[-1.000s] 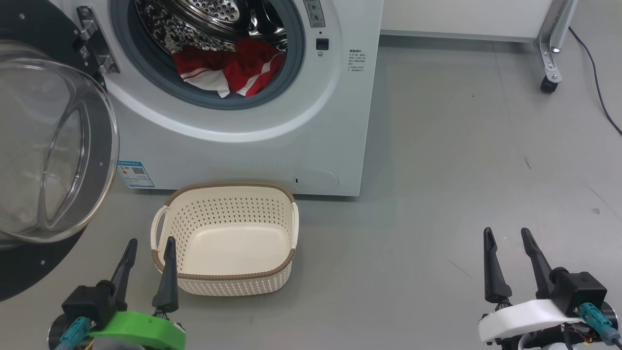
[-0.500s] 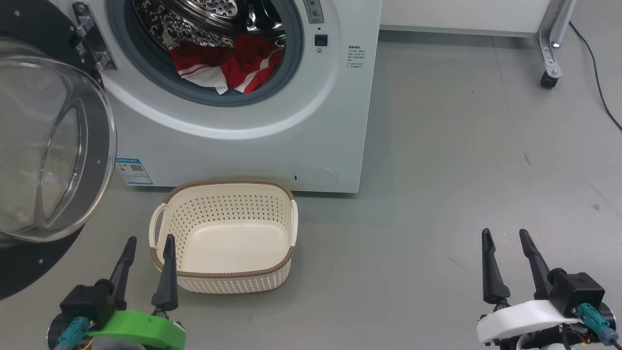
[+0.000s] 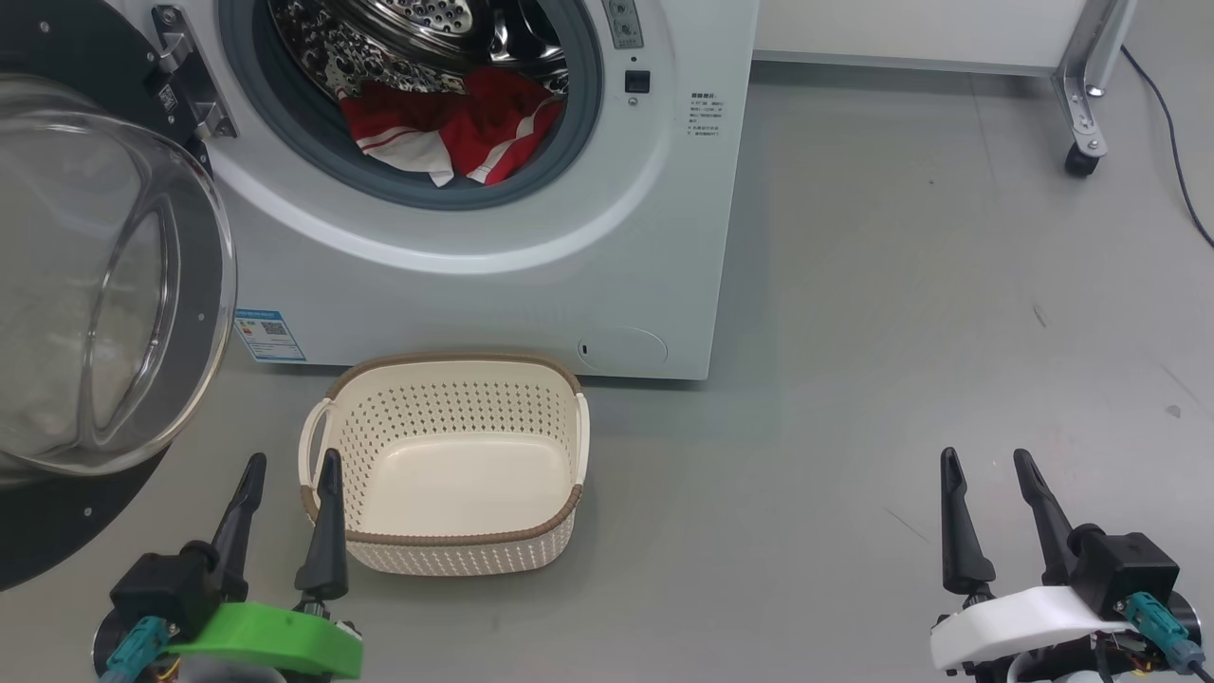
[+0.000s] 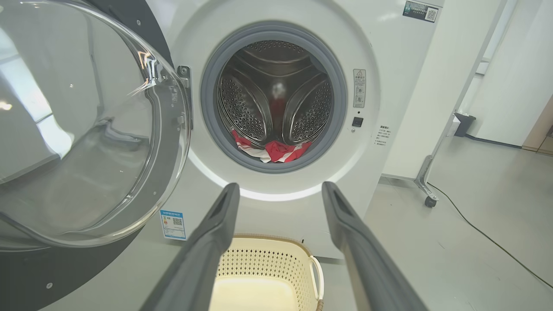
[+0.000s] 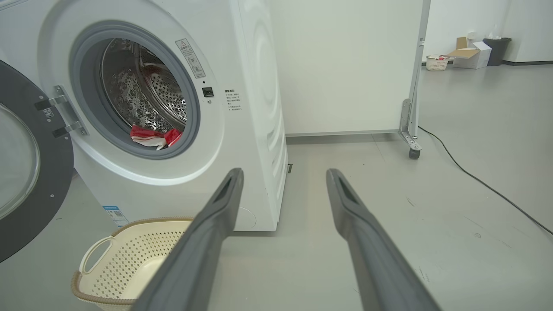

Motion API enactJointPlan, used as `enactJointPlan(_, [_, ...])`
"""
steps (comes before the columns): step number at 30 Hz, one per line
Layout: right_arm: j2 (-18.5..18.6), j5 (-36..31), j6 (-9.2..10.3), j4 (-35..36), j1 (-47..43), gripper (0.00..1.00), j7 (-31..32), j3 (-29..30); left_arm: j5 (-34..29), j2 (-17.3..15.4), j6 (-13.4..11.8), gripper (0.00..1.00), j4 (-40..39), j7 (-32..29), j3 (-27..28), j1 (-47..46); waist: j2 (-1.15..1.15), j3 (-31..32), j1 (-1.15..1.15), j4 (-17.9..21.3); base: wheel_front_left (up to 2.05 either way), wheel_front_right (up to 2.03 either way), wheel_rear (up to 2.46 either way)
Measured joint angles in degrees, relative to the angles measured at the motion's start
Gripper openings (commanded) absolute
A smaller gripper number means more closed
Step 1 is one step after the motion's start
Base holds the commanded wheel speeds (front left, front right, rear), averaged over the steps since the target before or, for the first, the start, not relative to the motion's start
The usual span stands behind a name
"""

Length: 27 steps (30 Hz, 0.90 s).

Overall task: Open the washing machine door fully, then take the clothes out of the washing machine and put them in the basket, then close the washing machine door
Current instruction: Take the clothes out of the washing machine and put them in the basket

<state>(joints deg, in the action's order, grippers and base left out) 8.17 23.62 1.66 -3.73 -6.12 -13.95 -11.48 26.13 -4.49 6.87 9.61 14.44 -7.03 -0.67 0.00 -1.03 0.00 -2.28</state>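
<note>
The white washing machine stands with its round black door swung wide to the left, glass porthole bulging toward me. Red clothes with white stripes lie at the front of the steel drum, seen too as clothes and clothes. The cream basket sits hollow on the floor before the machine. My left gripper is open beside the basket's left handle, holding nothing. My right gripper is open over bare floor, far right. The left gripper faces the drum; the right gripper points past the machine's right corner.
A metal frame leg on a caster stands at the back right, with a black cable running along the floor. A white panel stands behind the machine. Boxes and a bin sit far off. Grey floor stretches to the right.
The whole head view has shifted slightly, so the camera moved. Both grippers stay open and the clothes, basket and door keep their places.
</note>
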Motion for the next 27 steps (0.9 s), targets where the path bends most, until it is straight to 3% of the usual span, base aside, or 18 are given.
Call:
enactJointPlan(14, [0.0, 0.0, 0.0, -0.3, 0.0, 1.0, 0.0, 0.0, 0.1, 0.0, 0.0, 1.0, -0.4, 0.0, -0.1, 0.1, 0.0, 0.1, 0.0, -0.5, 0.61, -0.91, 0.3])
enactJointPlan(27, [-0.2, 0.1, -0.01, -0.5, 0.0, 1.0, 0.0, -0.2, -1.1, 0.0, 0.0, 1.0, -0.9, 0.0, -0.4, 0.1, 0.0, 0.5, 0.0, -1.2, 1.17, -1.3, 0.13])
